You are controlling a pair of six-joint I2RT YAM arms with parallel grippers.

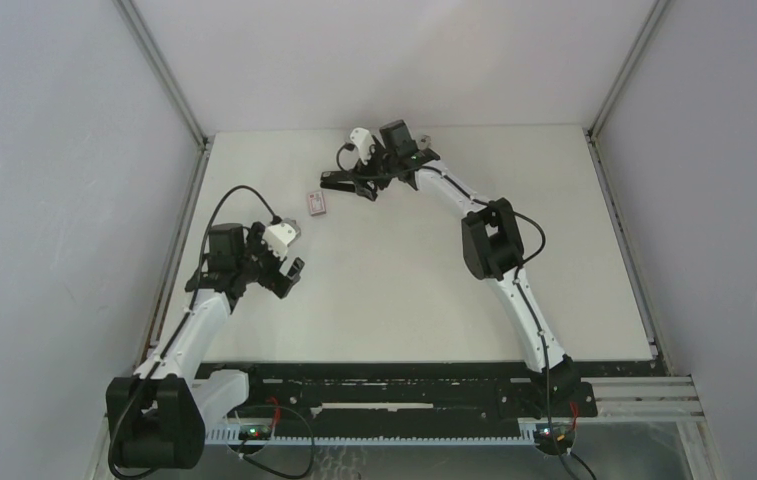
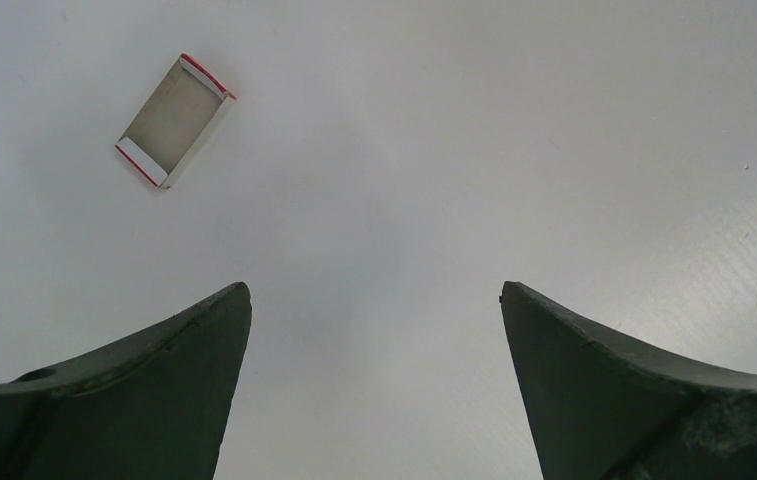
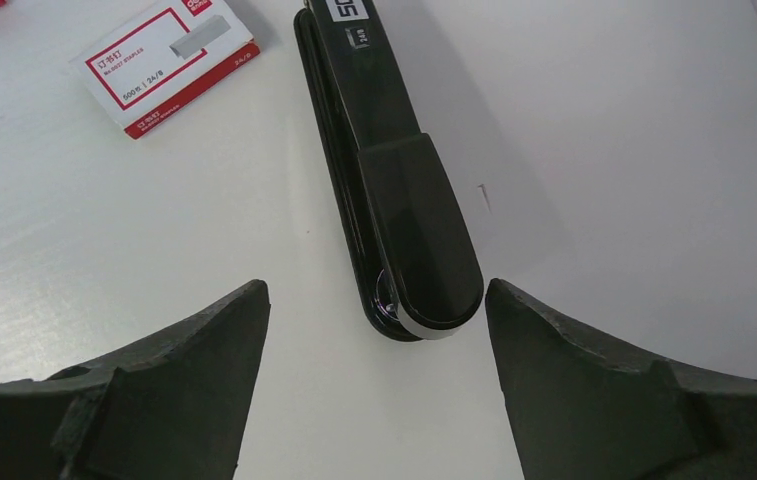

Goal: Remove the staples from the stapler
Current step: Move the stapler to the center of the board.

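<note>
A black stapler (image 3: 394, 180) lies closed on the white table, its rounded rear end between my right fingertips and a little ahead of them. It shows in the top view (image 1: 339, 181) at the far middle. My right gripper (image 3: 377, 290) is open and empty, at the stapler's right end in the top view (image 1: 369, 183). My left gripper (image 2: 375, 290) is open and empty over bare table, at the left in the top view (image 1: 289, 270). No strips of staples show; any inside the stapler are hidden.
A white-and-red staple box (image 3: 164, 65) lies left of the stapler's far end, also in the top view (image 1: 317, 204). An open white-and-red tray (image 2: 174, 120) lies ahead-left of my left gripper. Grey walls enclose the table (image 1: 404, 300).
</note>
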